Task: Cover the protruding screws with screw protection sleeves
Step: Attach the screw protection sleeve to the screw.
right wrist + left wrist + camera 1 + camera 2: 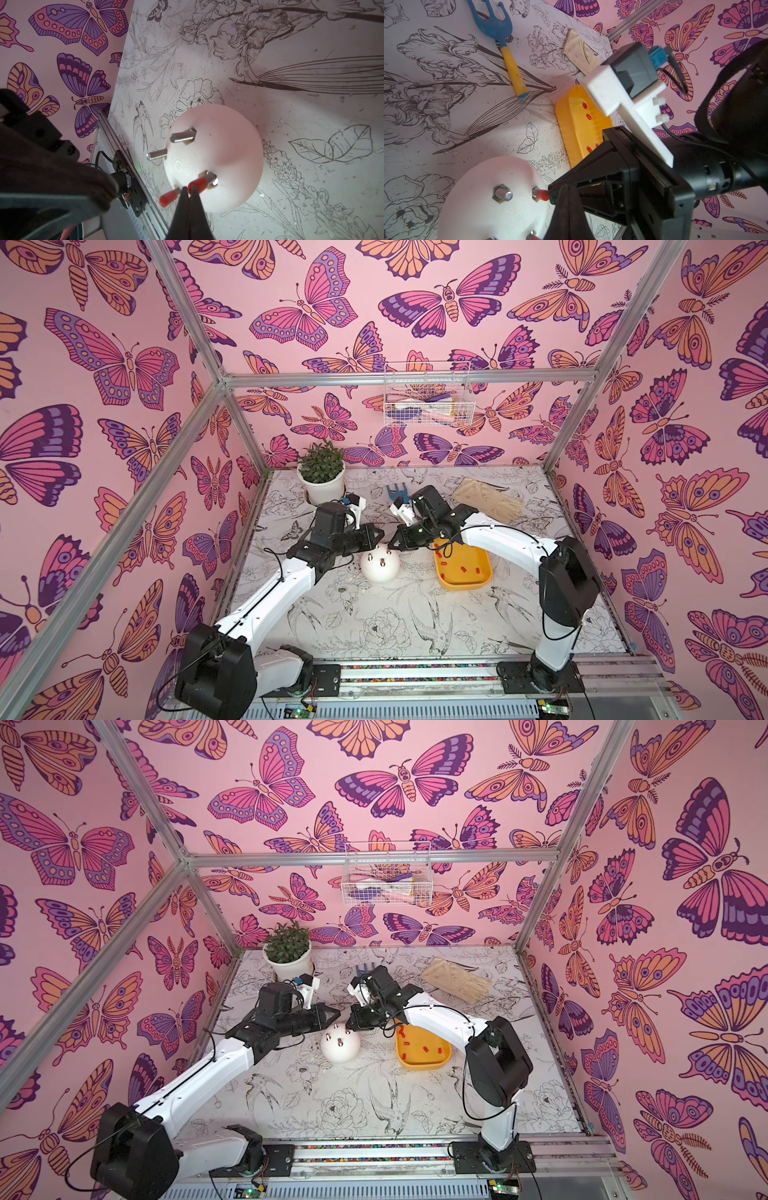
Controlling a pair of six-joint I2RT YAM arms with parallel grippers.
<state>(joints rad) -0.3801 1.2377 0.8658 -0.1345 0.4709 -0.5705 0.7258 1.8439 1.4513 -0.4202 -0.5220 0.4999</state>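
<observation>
Looking down in both top views, the white dome (pixel 380 568) sits mid-table (pixel 353 639), with open room toward the front rail (pixel 415 672) and the yellow tray (pixel 463 586) of loose sleeves (pixel 462 570) just beside it. Left wrist view: the left gripper (pixel 565 199) is pinched closed and empty beside the dome. Right wrist view: the right gripper (pixel 189 190), closed, seems to touch a fitted sleeve (pixel 198 184); two screws (pixel 181 137) stand bare. The circuit board (pixel 129 182) lettering is too small to read.
</observation>
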